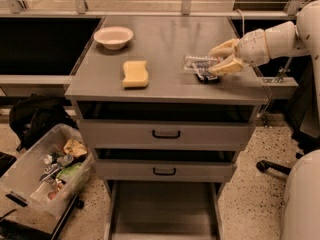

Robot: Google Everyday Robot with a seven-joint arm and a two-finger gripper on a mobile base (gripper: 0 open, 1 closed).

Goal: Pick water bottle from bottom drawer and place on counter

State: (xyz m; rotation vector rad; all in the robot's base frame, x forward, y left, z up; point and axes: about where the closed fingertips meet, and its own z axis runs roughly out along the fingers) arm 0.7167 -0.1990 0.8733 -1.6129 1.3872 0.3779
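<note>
The clear crinkled water bottle (pixel 199 63) lies sideways between the fingers of my gripper (pixel 218 57), low over the right side of the grey counter (pixel 165 49). The gripper is shut on the bottle's right end; the arm reaches in from the right. The bottle hangs just above a dark blue snack packet (pixel 205 76) on the counter. The bottom drawer (pixel 162 209) is pulled out at the foot of the cabinet, and its floor is bare.
A yellow sponge (pixel 135 73) lies at the counter's middle left and a white bowl (pixel 113 36) at its back left. Two grey drawers with black handles (pixel 165 133) sit below. A clear bin of clutter (pixel 47 169) stands on the floor at left.
</note>
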